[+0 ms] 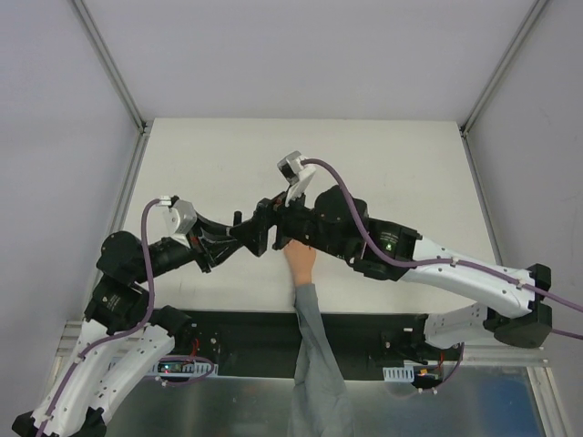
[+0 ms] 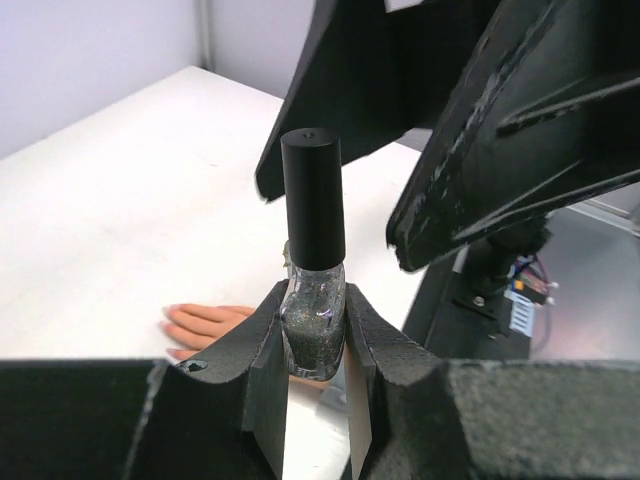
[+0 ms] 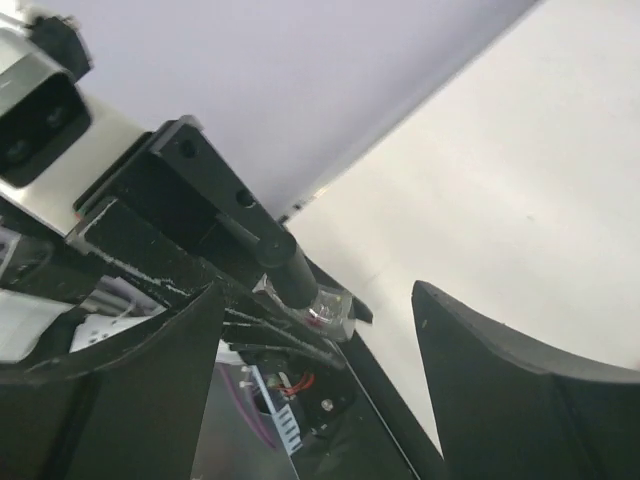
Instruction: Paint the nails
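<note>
Left hand [image 2: 315, 352] clenches a slippery-looking glass polish bottle [image 2: 313, 335]; right hand [image 3: 320, 292], released, straddles its black cap [image 2: 313, 195], the likely hold. Tiny, stiff-looking nails [image 2: 169, 315] of the peach mannequin hand [image 2: 212, 325] lie near the desk's [image 1: 219, 164] middle.

— Where does the top view sit?
— High, above and behind the arms [image 1: 455, 269], looking down over the whole table [image 1: 209, 155].
— And the wrist views?
— Both very near. The left faces across toward the table's right edge; the right, tilted, faces back leftward. Each has the bottle [image 2: 313, 250] close — so they overlap there.
</note>
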Robot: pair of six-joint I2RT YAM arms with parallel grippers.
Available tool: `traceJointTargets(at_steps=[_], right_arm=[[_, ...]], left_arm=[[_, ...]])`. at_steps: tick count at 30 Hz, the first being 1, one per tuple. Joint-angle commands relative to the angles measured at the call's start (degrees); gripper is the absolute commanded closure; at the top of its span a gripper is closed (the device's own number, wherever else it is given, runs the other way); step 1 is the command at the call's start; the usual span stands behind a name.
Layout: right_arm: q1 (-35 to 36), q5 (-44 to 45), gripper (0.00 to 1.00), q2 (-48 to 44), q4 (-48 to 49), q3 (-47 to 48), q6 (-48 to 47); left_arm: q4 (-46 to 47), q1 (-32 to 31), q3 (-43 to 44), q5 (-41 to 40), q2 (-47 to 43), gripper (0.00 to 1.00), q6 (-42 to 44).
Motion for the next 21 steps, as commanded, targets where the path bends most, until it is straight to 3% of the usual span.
traceJointTargets(at_steps=[1, 12, 16, 20, 21], right_arm=[[4.66, 25.53, 0.25, 5.78, -12.80, 11.22, -1.46], [12.49, 44.98, 0.51, 19.78, -14.76, 27.49, -2.77], [12.50, 45.79, 0.69, 21.71, -13.88, 29.08, -3.31], [12.58, 46.49, 0.74, 21.63, -13.26, 27.77, -2.95], [12.58, 46.58, 0.80, 21.37, -12.57, 27.24, -3.21]], left_arm=[[0.58, 0.31, -1.11, -8.80, -2.73, 1.00, 6.62], [0.67, 0.31, -3.66, -15.57, -3.87, 1.00, 6.80], [0.58, 0.31, -3.93, -16.36, -4.49, 1.00, 6.45], [0.67, 0.22, -3.84, -15.93, -4.66, 1.00, 5.31], [0.67, 0.31, -3.84, -15.49, -4.67, 1.00, 5.13]])
